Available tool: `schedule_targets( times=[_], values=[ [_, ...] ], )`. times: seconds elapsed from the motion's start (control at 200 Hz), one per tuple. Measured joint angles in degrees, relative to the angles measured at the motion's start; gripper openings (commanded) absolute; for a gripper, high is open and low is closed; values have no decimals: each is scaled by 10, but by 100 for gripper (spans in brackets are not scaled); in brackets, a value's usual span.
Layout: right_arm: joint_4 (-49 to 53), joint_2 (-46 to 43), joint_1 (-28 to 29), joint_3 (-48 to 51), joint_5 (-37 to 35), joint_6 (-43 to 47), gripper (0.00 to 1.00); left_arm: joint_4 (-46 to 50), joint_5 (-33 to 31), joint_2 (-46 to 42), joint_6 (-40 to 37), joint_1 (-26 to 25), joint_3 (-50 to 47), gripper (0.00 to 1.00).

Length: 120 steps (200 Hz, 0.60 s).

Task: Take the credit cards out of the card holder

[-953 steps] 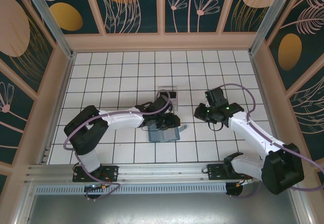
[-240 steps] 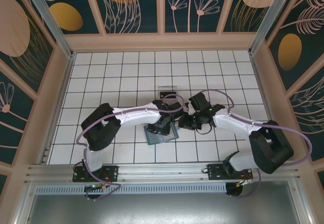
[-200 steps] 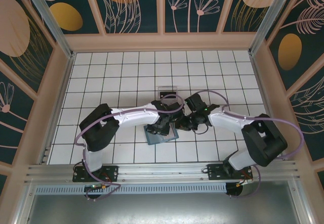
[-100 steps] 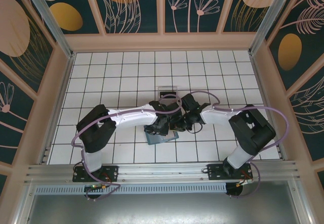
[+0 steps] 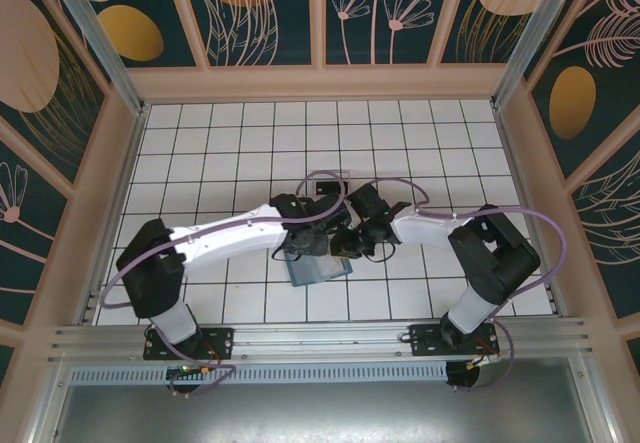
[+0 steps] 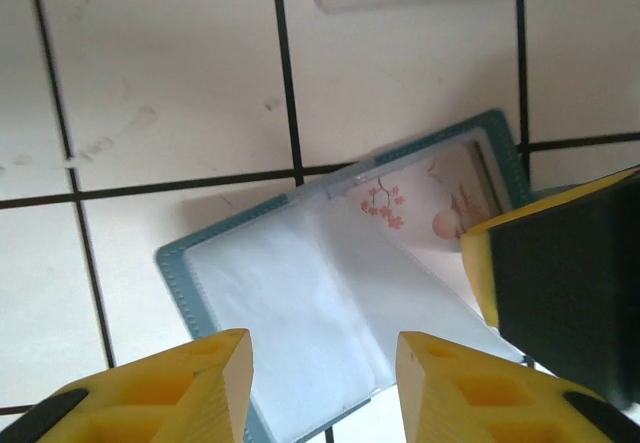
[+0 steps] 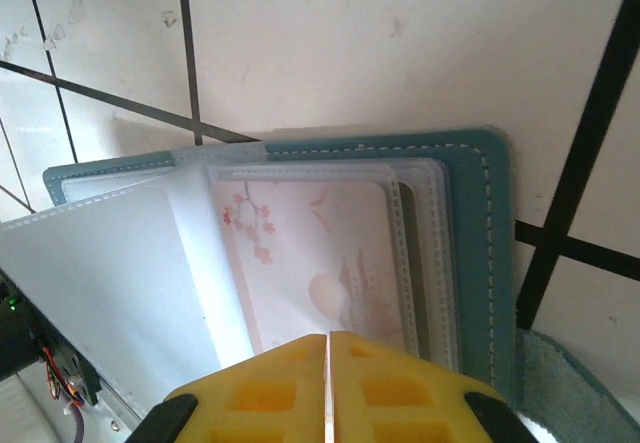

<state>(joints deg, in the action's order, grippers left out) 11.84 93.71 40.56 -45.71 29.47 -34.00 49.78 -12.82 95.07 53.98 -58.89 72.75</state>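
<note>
Holder [image 6: 330,303] open flat on tiles [image 6: 180,83]. Left gripper [image 6: 322,363] spread above clear sleeves. Right gripper [image 7: 327,348] pressed together over blossom-printed card [image 7: 310,263], card inside its sleeve.

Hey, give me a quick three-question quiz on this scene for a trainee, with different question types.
1. Fill in: the card showing in the card holder bears a pink ____ print.
2. The right gripper has its jaws: A wide apart, B shut together, C holding a cup.
3. True or false: the card holder lies folded shut.
Key: 1 blossom; 2 B; 3 false.
</note>
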Motion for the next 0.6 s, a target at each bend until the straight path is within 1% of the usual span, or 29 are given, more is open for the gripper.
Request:
schedule_targets(
  times=[0.205,0.32,0.42,0.601],
  values=[
    [16,0,15,-20,-8,-3,11,10,-32,-38,13,0,-1,43],
    [23,0,29,-38,-11,-9,11,9,-44,-69,20,4,-18,43],
    [26,0,44,-51,-14,-11,11,-4,-43,-111,23,17,-55,43],
    [32,24,76,-77,-16,-20,11,-50,-19,-185,30,62,-155,43]
  ],
)
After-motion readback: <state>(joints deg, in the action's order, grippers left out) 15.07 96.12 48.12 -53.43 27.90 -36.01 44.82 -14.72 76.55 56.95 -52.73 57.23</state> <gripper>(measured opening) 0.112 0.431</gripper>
